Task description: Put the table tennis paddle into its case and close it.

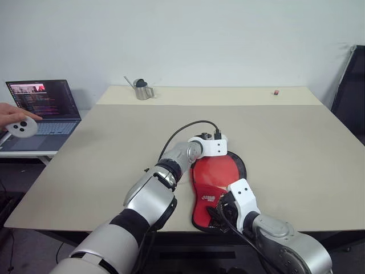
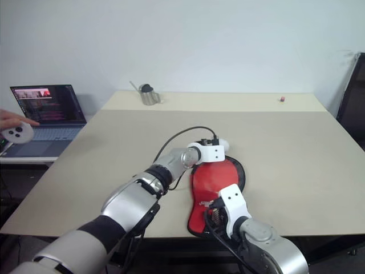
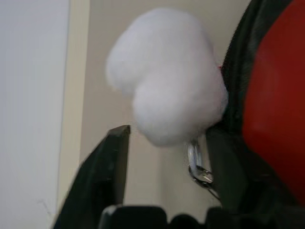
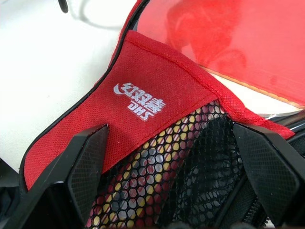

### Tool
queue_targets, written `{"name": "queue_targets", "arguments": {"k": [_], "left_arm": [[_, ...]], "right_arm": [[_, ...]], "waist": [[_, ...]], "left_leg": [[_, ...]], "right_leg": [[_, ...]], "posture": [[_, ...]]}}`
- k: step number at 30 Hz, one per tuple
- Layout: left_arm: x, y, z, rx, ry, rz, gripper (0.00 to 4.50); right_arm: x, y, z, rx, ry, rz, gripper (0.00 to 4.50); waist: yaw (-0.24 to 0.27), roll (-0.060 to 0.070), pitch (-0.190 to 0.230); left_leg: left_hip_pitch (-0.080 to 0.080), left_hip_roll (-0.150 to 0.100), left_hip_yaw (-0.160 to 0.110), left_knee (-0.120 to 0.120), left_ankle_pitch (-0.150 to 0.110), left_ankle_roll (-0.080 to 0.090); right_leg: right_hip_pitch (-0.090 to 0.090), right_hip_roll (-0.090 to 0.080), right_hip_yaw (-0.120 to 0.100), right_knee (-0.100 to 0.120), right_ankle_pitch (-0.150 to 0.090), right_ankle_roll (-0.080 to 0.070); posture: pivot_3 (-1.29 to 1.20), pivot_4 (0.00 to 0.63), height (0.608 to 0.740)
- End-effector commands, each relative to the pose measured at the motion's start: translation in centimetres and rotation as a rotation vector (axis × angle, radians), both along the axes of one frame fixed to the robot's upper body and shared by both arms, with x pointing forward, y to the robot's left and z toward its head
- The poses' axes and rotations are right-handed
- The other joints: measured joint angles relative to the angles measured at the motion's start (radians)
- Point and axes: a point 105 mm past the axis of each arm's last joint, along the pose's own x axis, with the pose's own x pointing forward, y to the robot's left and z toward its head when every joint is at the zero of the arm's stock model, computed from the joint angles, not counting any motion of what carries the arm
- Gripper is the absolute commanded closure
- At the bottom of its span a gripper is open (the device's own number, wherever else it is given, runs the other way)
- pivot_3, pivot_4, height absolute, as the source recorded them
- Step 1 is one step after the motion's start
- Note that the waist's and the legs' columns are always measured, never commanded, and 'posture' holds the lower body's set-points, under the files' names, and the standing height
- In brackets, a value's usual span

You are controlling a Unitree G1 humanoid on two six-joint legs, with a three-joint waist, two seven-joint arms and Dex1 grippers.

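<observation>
**Paddle lay in the open case near the table's front edge, both grippers spread**

The right wrist view gave the closest detail: the right gripper (image 4: 176,167) had its two black fingers spread wide over the handle end of the case (image 4: 157,119), with the red flap bearing white lettering and the black mesh pocket (image 4: 162,186) between them, and nothing pinched. Beyond the flap, at about 1 o'clock, the smooth red face of the table tennis paddle (image 4: 248,43) showed inside the case.

The left wrist view showed what the head views hid: the left gripper (image 3: 164,152) stood parted around a white fluffy ball (image 3: 167,76) and a small metal zipper pull (image 3: 198,167) at the case's black edge; the pictures did not settle whether either finger touched them.

From the head, the case lay on the beige table (image 1: 296,160) close to its front edge, its round end at 12 o'clock under the left wrist. Farther off, at 11 o'clock, stood a small metal pot (image 1: 142,89); at 1 o'clock sat a tiny red object (image 1: 275,92). At 9 o'clock, off the table, an open laptop (image 1: 43,105) glowed, and a person's hand (image 1: 14,117) held a white controller (image 1: 23,128). A white wall closed the room.
</observation>
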Motion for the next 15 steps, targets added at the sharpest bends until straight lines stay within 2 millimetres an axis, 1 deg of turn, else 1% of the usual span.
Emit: {"name": "queue_targets", "arguments": {"k": [1,5,10,13,15], "left_arm": [[-0.2,-0.3,-0.1,0.01,0.012,-0.02,0.51],[0.2,-0.2,1.4,-0.093,0.008,-0.001,0.51],[0.7,0.6,3.8,-0.271,0.021,0.018,0.51],[1.0,1.5,4.9,-0.402,0.048,0.032,0.51],[0.9,2.2,5.3,-0.503,0.091,0.017,0.51]], "right_arm": [[-0.3,-0.1,-1.9,-0.016,0.102,0.011,0.0],[0.5,-0.4,-1.6,-0.027,0.085,0.017,0.0],[1.4,-0.7,-1.2,-0.032,0.063,0.035,0.0],[1.8,-0.9,-0.3,-0.002,0.044,0.055,0.0],[1.9,-0.7,0.8,0.039,0.013,0.093,0.0]], "waist": [[-0.001,0.0,-0.003],[-0.007,-0.001,-0.004],[-0.021,0.0,-0.004],[-0.024,0.0,-0.004],[-0.024,0.0,-0.004]], "left_leg": [[0.0,0.0,0.0,0.0,0.0,0.0],[0.001,0.0,0.0,0.0,0.0,0.0],[0.001,0.0,0.0,0.001,0.0,0.0],[0.001,0.001,0.0,0.001,0.0,0.0],[0.001,0.001,0.0,0.001,0.001,-0.001]], "right_leg": [[0.0,0.0,0.0,0.0,0.0,0.0],[0.001,0.0,0.0,0.0,0.0,0.0],[0.0,0.0,0.0,0.002,0.0,0.0],[0.0,0.001,0.0,0.002,0.0,0.0],[0.0,0.001,0.0,0.003,0.0,0.0]], "posture": [[0.0,0.15,0.74],[0.0,0.15,0.74],[0.0,0.15,0.74],[0.0,0.15,0.74],[0.0,0.15,0.74]]}}
